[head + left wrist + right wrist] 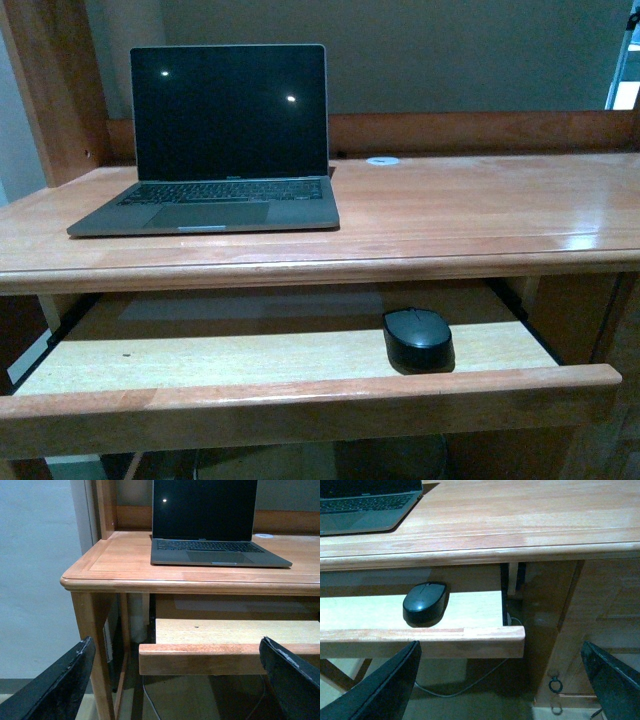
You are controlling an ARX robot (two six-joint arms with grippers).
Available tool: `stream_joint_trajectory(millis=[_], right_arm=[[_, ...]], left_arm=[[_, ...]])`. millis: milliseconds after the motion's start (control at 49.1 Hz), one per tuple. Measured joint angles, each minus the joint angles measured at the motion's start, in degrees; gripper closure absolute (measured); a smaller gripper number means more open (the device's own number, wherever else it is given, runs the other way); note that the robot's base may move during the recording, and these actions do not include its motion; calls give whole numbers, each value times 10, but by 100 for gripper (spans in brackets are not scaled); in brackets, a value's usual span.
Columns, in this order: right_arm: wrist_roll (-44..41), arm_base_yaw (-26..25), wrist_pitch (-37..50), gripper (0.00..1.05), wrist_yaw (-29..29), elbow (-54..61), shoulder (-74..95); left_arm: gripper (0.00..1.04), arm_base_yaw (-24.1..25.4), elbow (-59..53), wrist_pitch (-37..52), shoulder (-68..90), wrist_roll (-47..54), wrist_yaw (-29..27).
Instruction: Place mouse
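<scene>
Claws gaped wide and empty, nearest the cameras: left claw (176,647), right claw (500,650). Beyond, lower right of the front view, the mouse (417,338) lay on the pull-out shelf (250,400); probably light, rigid, slick, best pinched across its flanks.

Laptop (205,520) open on desk (120,562); kbd tray (225,630) out; L end effector (176,645) spread wide.
</scene>
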State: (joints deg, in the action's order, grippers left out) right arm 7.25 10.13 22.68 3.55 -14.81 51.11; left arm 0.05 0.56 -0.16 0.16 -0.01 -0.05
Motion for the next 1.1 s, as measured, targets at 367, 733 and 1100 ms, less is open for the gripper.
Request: stream_joint_trajectory(millis=[367, 733, 1100], right_arm=[[-20, 23, 63, 7, 9, -119, 264], [-26, 15, 68, 7, -18, -208, 356], [-5, 84, -12, 7, 36, -328, 470]], left_arm=[[7, 0, 0, 0, 0, 0, 0], [7, 0, 0, 0, 0, 0, 0], [7, 0, 0, 0, 0, 0, 0]])
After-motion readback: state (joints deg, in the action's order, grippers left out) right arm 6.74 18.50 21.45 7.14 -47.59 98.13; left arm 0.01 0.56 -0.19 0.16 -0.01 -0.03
